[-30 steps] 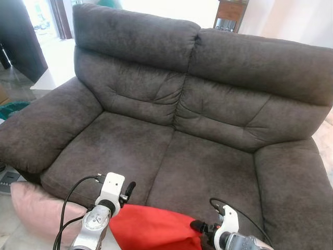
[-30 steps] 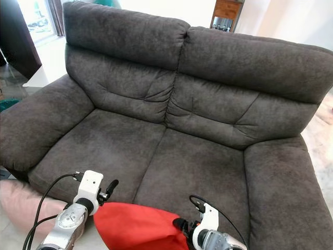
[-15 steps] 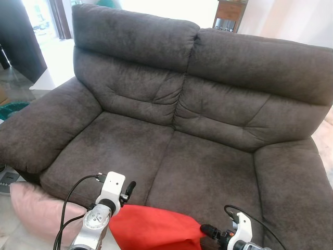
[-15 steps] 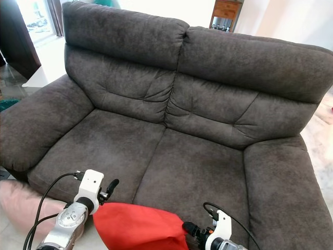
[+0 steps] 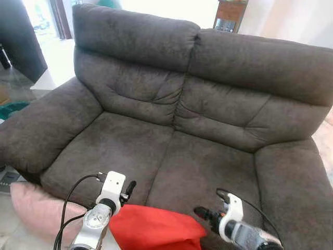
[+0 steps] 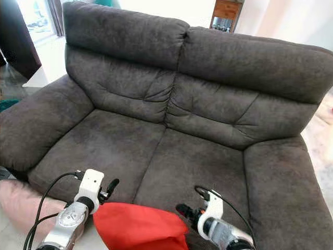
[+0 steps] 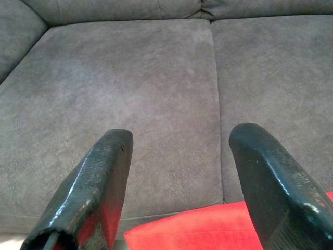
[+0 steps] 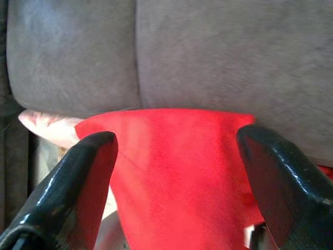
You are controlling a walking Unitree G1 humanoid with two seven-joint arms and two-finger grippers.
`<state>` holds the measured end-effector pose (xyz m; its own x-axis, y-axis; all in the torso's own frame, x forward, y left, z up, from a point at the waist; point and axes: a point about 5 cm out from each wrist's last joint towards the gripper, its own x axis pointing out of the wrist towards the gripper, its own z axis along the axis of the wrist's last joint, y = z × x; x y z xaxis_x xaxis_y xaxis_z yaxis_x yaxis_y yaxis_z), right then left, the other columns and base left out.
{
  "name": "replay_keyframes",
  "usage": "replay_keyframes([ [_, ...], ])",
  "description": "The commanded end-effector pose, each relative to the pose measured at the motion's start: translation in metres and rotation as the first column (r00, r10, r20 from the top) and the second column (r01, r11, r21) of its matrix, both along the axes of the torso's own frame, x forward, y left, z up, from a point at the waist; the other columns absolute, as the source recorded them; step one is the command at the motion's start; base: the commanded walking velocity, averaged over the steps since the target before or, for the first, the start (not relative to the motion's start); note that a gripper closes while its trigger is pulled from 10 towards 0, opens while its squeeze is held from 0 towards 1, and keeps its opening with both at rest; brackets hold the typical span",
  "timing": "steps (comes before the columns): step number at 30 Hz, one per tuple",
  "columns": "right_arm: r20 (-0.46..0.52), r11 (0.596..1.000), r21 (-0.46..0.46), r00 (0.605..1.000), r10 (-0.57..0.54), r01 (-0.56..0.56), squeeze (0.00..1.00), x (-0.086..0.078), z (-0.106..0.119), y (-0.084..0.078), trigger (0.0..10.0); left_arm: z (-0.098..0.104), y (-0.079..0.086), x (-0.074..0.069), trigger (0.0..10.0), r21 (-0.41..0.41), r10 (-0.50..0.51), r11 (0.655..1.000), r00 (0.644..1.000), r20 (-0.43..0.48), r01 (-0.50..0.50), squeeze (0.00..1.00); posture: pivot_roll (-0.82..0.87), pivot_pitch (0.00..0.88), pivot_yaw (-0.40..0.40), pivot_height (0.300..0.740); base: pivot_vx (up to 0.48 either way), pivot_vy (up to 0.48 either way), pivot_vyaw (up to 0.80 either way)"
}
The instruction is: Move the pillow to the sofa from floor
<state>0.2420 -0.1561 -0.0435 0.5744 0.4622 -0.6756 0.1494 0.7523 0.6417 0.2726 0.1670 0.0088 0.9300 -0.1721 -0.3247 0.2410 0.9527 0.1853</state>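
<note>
Apparently red pillow between hands

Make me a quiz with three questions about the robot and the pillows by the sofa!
1. Where is the red pillow?
A. on the sofa's backrest
B. between the two arms, at the seat's front edge
C. on the armrest

2. What colour is the pillow on the floor at the left?
A. pink
B. green
C. blue

3. How are the right pincer's fingers?
A. shut tight
B. open
C. missing

Answers: 1 B, it sits low before the sofa; 2 A, the pink pillow lies there; 3 B, red shows between them.
</note>
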Motion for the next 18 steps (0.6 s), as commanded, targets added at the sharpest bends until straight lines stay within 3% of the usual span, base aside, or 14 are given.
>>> replay_keyframes([
  [1, -0.003, 0.999, -0.034, 1.0, 0.008, -0.008, 0.0, 0.007, 0.004, 0.001, 10.0, -0.001, -0.003, 0.001, 10.0, 0.008, -0.009, 1.0, 1.0, -0.011, 0.009, 0.0, 0.13, 0.014, -0.146, 0.74, 0.0, 0.0, 0.0],
  [4, -0.004, 0.997, -0.074, 1.0, 0.009, -0.009, 0.0, 0.016, 0.008, 0.007, 10.0, -0.001, -0.003, 0.001, 10.0, 0.01, -0.007, 1.0, 1.0, -0.012, 0.007, 0.0, 0.14, 0.016, -0.149, 0.74, 0.0, 0.0, 0.0],
  [10, -0.023, 0.992, -0.121, 1.0, 0.021, -0.024, 0.0, 0.013, 0.005, 0.006, 10.0, -0.002, -0.003, 0.001, 10.0, 0.012, 0.0, 1.0, 1.0, -0.013, 0.0, 0.0, 0.16, 0.017, -0.159, 0.74, 0.0, 0.0, 0.0],
  [18, -0.097, 0.978, -0.207, 0.995, -0.014, -0.006, 0.0, -0.013, -0.013, -0.011, 10.0, -0.006, 0.003, -0.006, 10.0, 0.017, 0.031, 0.999, 0.999, -0.02, -0.031, 0.0, 0.17, 0.018, -0.168, 0.74, 0.0, 0.0, 0.0],
])
